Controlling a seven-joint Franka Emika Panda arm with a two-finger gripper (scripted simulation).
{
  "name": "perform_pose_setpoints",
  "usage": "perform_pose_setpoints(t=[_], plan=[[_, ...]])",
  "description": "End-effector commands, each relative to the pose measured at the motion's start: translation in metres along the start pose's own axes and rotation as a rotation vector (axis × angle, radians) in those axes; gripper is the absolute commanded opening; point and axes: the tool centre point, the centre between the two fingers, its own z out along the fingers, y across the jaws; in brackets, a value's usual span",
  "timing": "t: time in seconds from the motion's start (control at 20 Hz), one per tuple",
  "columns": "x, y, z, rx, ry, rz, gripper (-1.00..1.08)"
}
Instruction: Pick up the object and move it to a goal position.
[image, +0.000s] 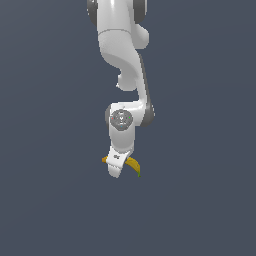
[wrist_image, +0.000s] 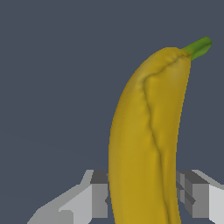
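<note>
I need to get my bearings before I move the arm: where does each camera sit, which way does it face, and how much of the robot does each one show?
Exterior view: off the arm, facing it; its exact position is not on record. It shows the white arm reaching down to the gripper, with the banana sticking out on both sides.
Wrist view: on the wrist, looking along the gripper. The banana fills the frame between the grey fingers; of the robot, only they show.
Shared: banana, gripper and plain dark background.

Exterior view facing arm (image: 122, 75) from distance; wrist view looking close along banana (wrist_image: 146, 140); both sharing banana and gripper (wrist_image: 142, 197).
</note>
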Motion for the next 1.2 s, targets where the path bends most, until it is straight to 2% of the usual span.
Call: perform_pose_setpoints(t=[0.0,0.85,1.15], plan=[[0.011,0.002,-0.014,-0.003,0.001,-0.001,-1.00],[0.121,0.018,-0.143,-0.003,0.002,0.001,-1.00],[0.148,0.024,-0.174,-0.003,0.001,0.001,-1.00]])
